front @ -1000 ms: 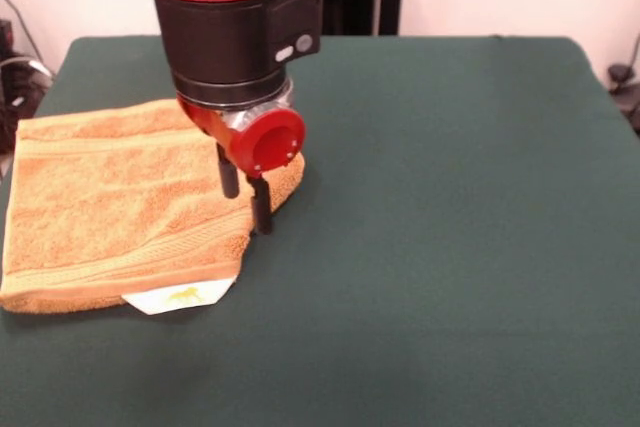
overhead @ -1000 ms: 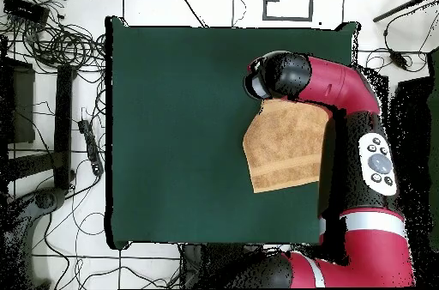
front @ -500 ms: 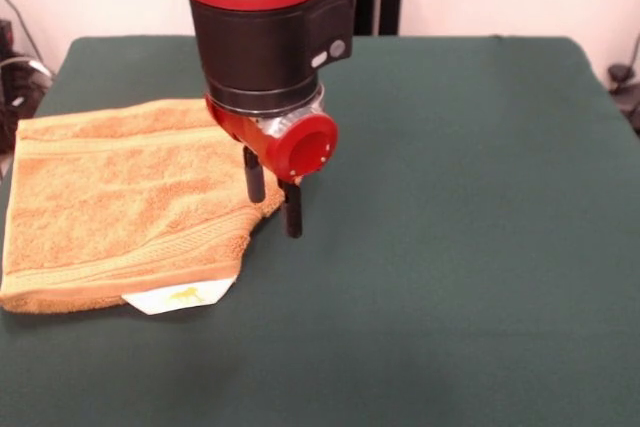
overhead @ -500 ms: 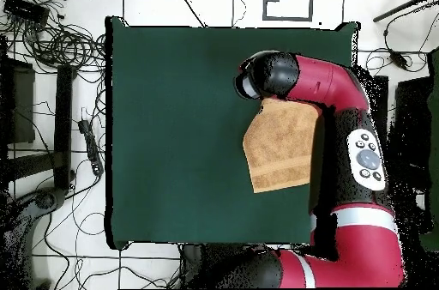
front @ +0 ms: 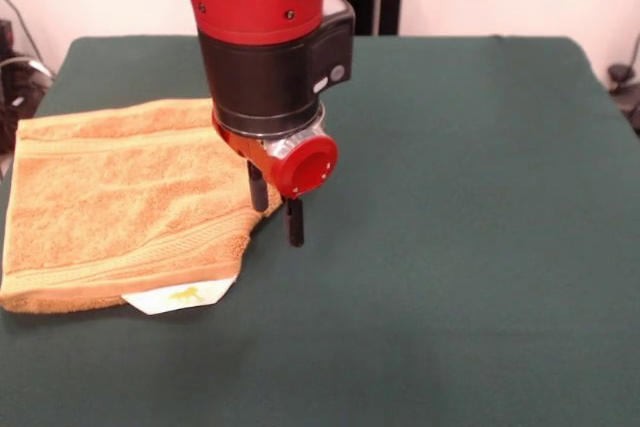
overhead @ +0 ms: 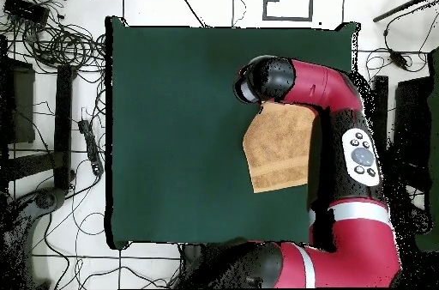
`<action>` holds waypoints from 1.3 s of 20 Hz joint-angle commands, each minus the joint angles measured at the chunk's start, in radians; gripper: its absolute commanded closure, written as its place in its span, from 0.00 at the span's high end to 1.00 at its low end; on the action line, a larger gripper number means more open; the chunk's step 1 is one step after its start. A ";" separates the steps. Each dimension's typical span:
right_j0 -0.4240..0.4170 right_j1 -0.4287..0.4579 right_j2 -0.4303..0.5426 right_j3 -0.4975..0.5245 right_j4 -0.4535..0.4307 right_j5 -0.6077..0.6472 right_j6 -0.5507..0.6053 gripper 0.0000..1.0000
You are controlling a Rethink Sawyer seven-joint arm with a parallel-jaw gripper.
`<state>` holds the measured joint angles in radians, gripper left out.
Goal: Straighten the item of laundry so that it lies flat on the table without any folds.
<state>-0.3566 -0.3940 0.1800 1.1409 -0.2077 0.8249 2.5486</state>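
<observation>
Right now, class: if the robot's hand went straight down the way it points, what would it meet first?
Probably the towel's corner edge: the hand points down with one finger over that corner and the other over bare green table. Depth is unclear.

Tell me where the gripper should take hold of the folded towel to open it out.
Probably the rounded corner of the towel beside the gripper, coming straight down from above. The layers there bulge up off the table, and open green cloth lies beyond for pulling.

Bare table (front: 470,197) lies open right of the towel (front: 120,197), where only the arm (front: 265,37) stands over its corner
</observation>
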 commanded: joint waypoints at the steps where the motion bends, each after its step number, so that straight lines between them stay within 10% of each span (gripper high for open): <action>1: 0.018 0.044 0.054 0.119 -0.029 0.016 -0.117 1.00; 26: -0.025 0.074 0.027 0.158 -0.115 -0.029 -0.116 1.00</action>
<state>-0.3772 -0.3914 0.1797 1.1598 -0.2892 0.8249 2.5486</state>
